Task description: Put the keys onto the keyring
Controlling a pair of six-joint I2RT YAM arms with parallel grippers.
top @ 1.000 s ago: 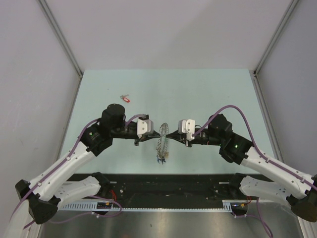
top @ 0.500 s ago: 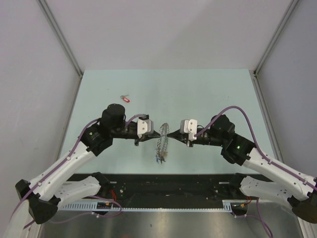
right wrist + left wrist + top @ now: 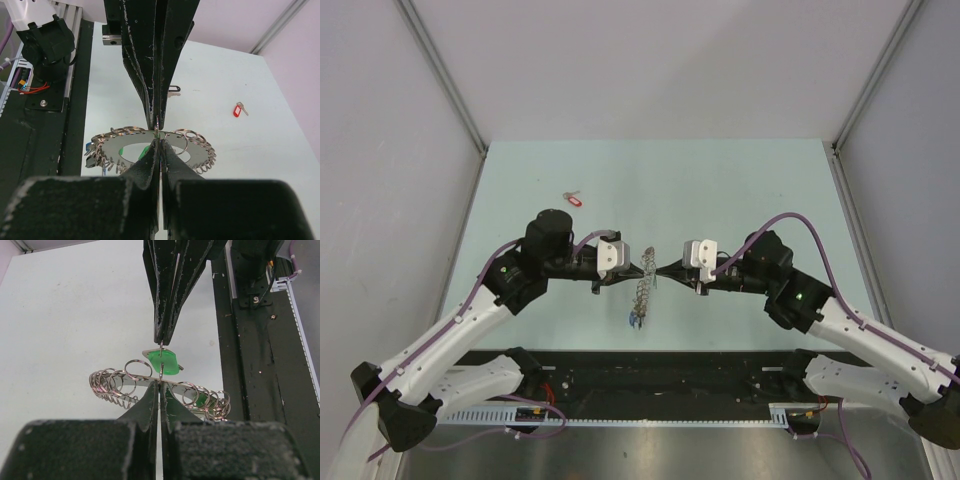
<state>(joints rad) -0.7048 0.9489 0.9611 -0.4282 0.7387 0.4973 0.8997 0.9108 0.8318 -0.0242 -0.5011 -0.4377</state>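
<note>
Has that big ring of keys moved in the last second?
Yes. The keyring tilted, its lower end shifting slightly left, toward the side where the red-tagged key lies.

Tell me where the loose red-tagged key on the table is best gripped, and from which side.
Grip the red-tagged key by its red plastic tag, closing across the tag's narrow width. Come straight down from above: it lies flat on the table with nothing close by, and the tag looks bulkier than the thin metal part.

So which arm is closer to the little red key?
Left. The small red-tagged silver key lies beyond and left of the left fingers; the right fingers sit farther away.
</note>
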